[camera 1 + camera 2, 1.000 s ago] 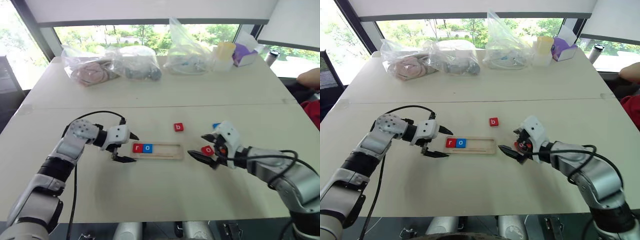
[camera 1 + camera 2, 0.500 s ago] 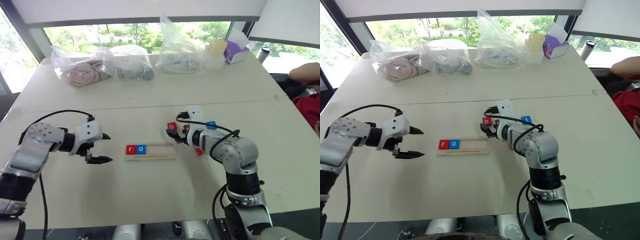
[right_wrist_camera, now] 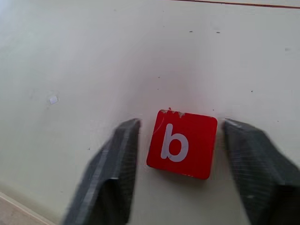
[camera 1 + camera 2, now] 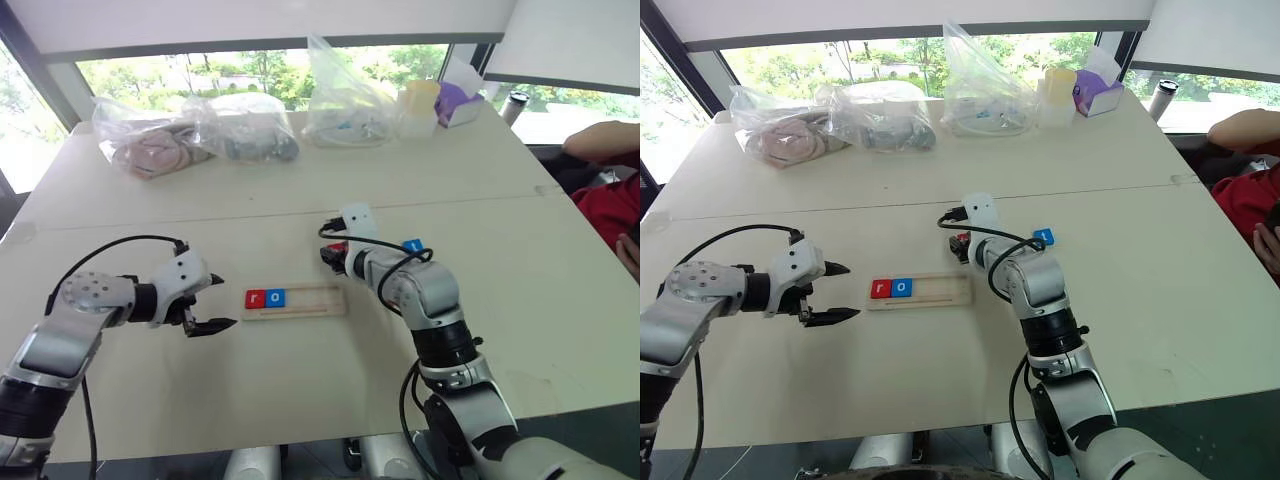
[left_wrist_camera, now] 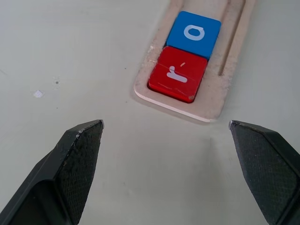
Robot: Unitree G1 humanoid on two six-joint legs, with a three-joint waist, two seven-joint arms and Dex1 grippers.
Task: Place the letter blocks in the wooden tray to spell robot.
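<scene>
The wooden tray [image 4: 312,301] lies mid-table with a red r block [image 5: 178,74] and a blue o block [image 5: 193,32] at its left end. My left gripper [image 4: 222,302] hovers open just left of the tray, nothing between its fingers [image 5: 79,150]. Just beyond the tray's right end, my right gripper [image 4: 333,254] is down on the table. Its fingers [image 3: 117,164] close in on both sides of the red b block [image 3: 182,144]. A blue block [image 4: 412,245] lies on the table just right of that wrist.
Clear plastic bags [image 4: 190,135] with contents, a cup [image 4: 420,105] and a purple box [image 4: 455,100] line the table's far edge. A person's arm [image 4: 600,145] shows at the right edge. A seam [image 4: 150,222] crosses the tabletop.
My right gripper swung left from the near-right blocks to the b block and is closing around it. My left gripper drew back leftward from the tray, still open. The camera view has also shifted.
</scene>
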